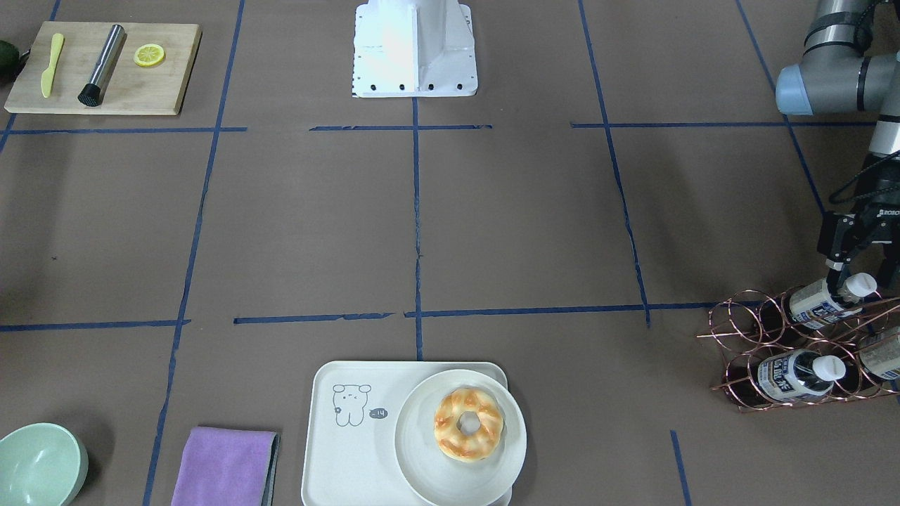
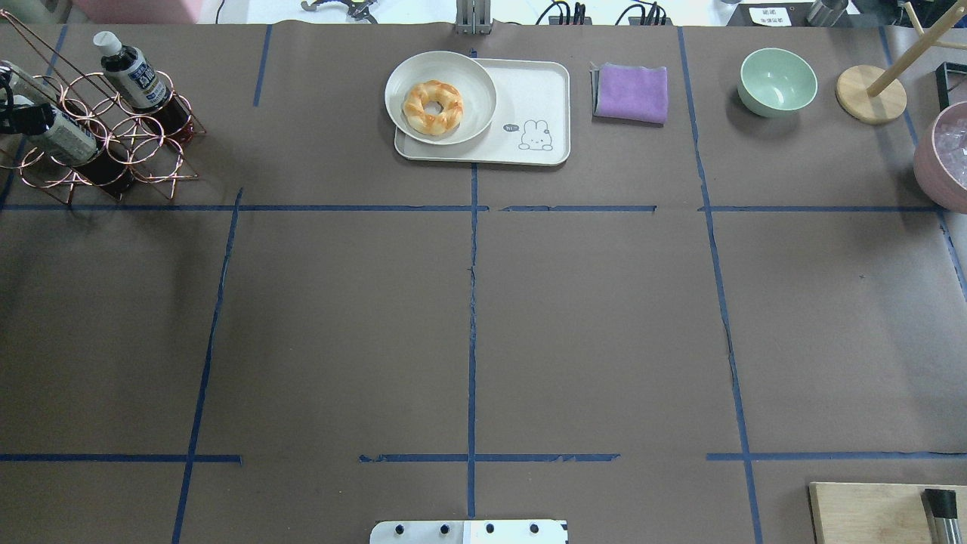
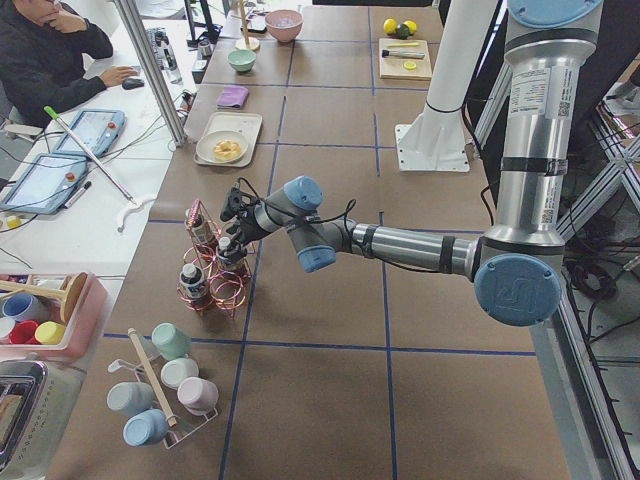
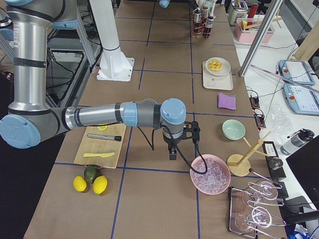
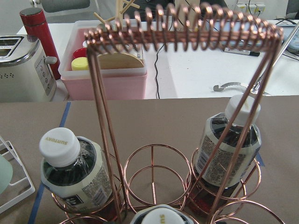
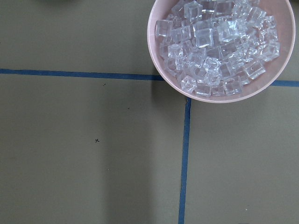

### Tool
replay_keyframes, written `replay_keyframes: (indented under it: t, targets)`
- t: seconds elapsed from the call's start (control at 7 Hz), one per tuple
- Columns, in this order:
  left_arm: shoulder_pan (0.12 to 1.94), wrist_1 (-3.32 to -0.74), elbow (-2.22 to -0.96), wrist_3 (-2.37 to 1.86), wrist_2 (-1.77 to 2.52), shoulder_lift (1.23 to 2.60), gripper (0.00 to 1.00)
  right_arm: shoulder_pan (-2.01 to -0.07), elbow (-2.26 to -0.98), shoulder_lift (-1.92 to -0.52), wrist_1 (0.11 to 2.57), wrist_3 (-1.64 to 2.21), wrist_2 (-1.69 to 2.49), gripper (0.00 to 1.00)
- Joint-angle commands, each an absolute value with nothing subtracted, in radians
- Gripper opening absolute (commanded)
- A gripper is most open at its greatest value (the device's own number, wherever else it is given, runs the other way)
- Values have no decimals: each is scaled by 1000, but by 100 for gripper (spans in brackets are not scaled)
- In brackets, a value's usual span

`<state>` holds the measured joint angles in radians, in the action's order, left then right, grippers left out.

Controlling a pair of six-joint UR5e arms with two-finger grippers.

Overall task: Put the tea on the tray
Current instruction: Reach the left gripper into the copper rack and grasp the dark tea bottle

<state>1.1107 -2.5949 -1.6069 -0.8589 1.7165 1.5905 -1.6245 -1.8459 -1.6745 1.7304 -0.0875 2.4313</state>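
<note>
Several tea bottles with white caps lie in a copper wire rack (image 1: 745, 330) at the table's end on my left. My left gripper (image 1: 856, 275) is at the rack, its jaws apart on either side of the neck and cap of the upper tea bottle (image 1: 815, 303). In the left wrist view that cap (image 5: 159, 215) sits at the bottom edge, with two more bottles (image 5: 74, 172) behind. The cream tray (image 1: 351, 457) lies at the far middle, half covered by a round plate (image 1: 422, 450) with a doughnut. My right gripper (image 4: 172, 152) hangs above the table beside a bowl of ice; it is wide open.
A purple cloth (image 1: 225, 467) and a green bowl (image 1: 39, 467) lie beside the tray. A cutting board (image 1: 105, 67) holds a muddler, a knife and a lemon slice. The pink bowl of ice (image 6: 219, 46) and a wooden stand (image 2: 869, 94) are on my right.
</note>
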Motion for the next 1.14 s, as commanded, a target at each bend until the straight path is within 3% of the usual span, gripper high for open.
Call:
replay_keyframes:
  t: [0.0,0.14,0.29,0.43,0.71,1.0]
  targets:
    - [1111,-2592,-1606,-857,1717,1591,70,-1624,-1845,-1674,1730,-89,2431,100]
    - [1111,-2591,-1606,-857,1717,1594,58,-1624,-1845,-1674,1730,-89,2431,100]
    - [1111,-2591,-1606,-864,1717,1597,28,-1624,-1845,-1674,1730,-87,2431,100]
    - [1111,-2589,-1606,-864,1717,1601,12,-1624,-1845,-1675,1730,-87,2431,100]
    - [1111,-2588,-1611,-856,1721,1611,3,-1624,-1845,-1675,1730,-87,2431,100]
    - [1121,-2560,-1656,-851,1726,1608,0,-1624,-1842,-1675,1730,-87,2431,100]
